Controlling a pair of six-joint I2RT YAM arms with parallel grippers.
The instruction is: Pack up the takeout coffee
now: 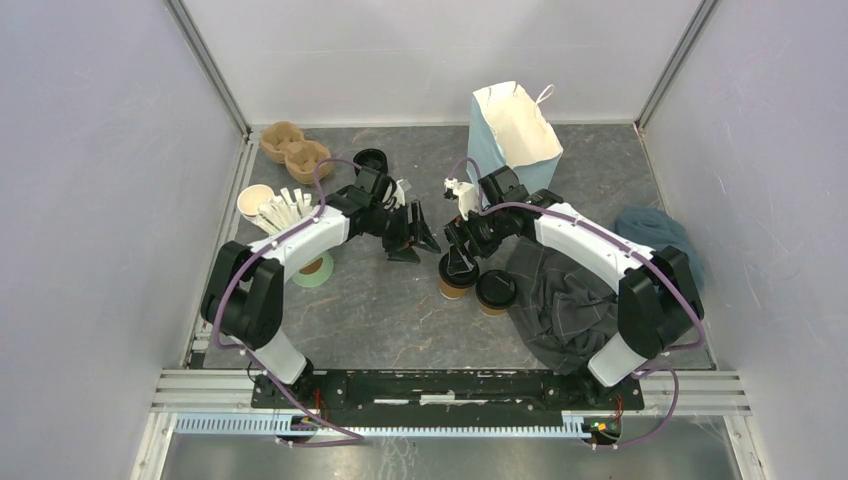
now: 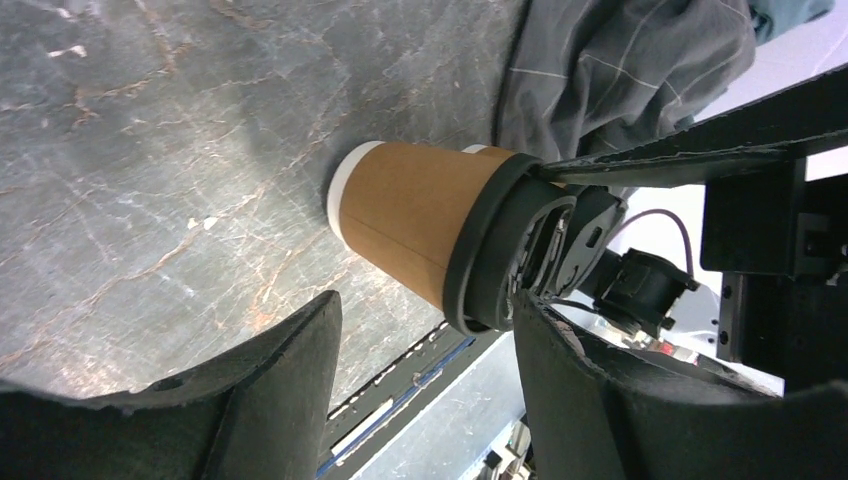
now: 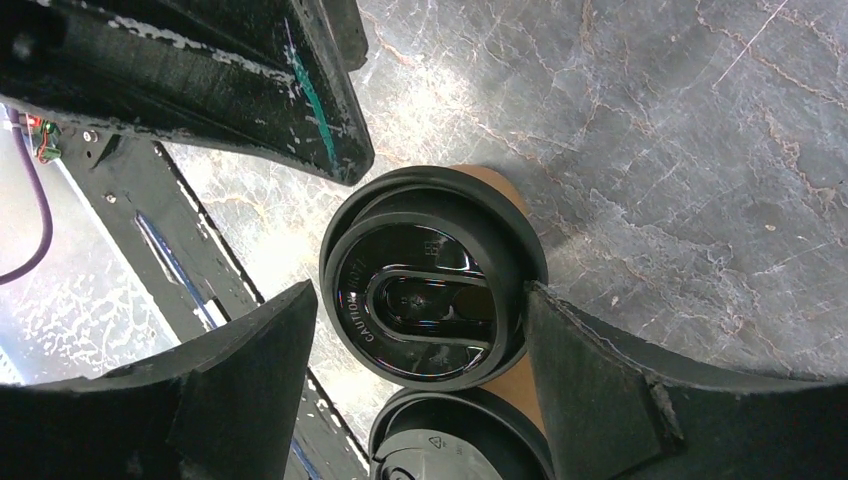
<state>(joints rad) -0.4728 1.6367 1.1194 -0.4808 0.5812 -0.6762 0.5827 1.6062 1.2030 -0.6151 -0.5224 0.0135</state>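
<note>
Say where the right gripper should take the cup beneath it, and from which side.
Probably from above, right gripper closing on the paper wall just under the lid: the cup stands upright, with the second cup close on one side only, off the jaws' line.

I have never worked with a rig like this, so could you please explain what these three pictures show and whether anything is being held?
These are two robot arms bolted at the near edge of a table, each ending in a two-finger gripper. One picture looks down from above and behind them. The other two come from cameras on the wrists, so the black shapes at their edges are the gripper fingers.

On the table stand two lidded brown paper coffee cups, the first cup and the second cup. There is also a paper bag, a cup carrier, a stack of black lids, a cup of white sticks and a grey cloth.

Nothing is held. The left gripper is open beside the cups, and the right gripper hangs open around the first cup's lid.
</note>
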